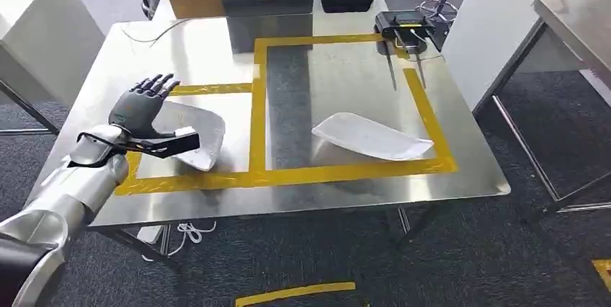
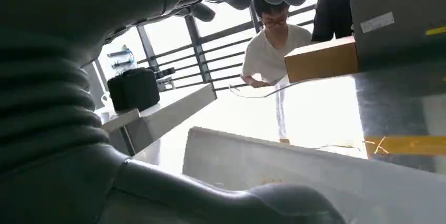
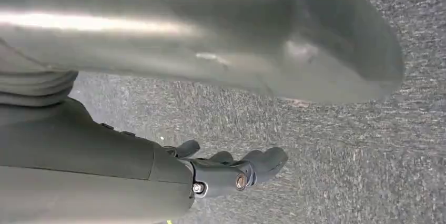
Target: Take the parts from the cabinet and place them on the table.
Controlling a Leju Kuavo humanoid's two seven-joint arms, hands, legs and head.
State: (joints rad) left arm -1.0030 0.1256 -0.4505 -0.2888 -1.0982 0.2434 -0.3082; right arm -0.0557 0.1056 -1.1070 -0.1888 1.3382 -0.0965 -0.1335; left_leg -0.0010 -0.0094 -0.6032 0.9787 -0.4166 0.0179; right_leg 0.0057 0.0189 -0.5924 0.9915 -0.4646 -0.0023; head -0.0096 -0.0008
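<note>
1. On the steel table (image 1: 461, 166), two white parts lie flat: one at the near left (image 1: 198, 134), one in the taped yellow rectangle to the right (image 1: 371, 138).
2. Left hand (image 1: 144, 109) hovers over the left part, fingers spread, grasping nothing.
3. Right hand (image 3: 231, 174) hangs over carpet, fingers loosely apart, empty.
4. Both parts look thin, light, stiff and probably slick; an edge grip seems best.
5. Hand and arm hide the left part's near-left edge; whether they touch is unclear.
</note>
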